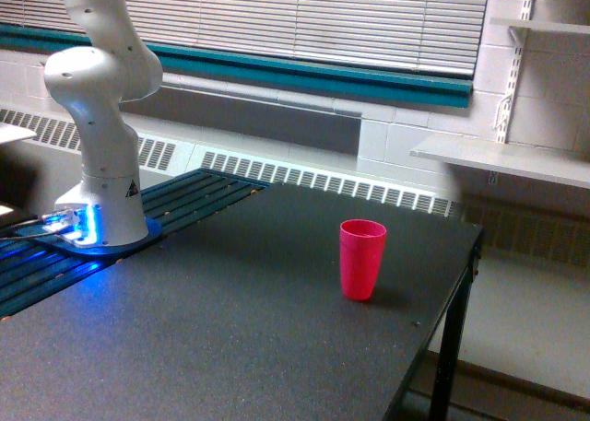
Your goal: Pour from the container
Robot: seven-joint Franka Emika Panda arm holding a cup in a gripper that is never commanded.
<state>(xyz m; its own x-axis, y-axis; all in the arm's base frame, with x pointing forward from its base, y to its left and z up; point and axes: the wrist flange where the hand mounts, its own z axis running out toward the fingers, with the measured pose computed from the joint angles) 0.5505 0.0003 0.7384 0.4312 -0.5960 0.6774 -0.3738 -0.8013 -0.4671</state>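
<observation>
arm: white base (97,177) at nine o'clock on the teal slatted surface beside the dark table (230,338)
red cup (361,258): upright, at three o'clock, well apart from base
pincer: out of frame, state unknown
container: not visible

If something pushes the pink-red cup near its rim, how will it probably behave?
The pink-red cup stands upright, is tall, and tapers to a narrow base, so it would probably tip rather than slide. It looks like thin plastic, so likely light. Once on its side, it may roll in a curve on the table.
</observation>
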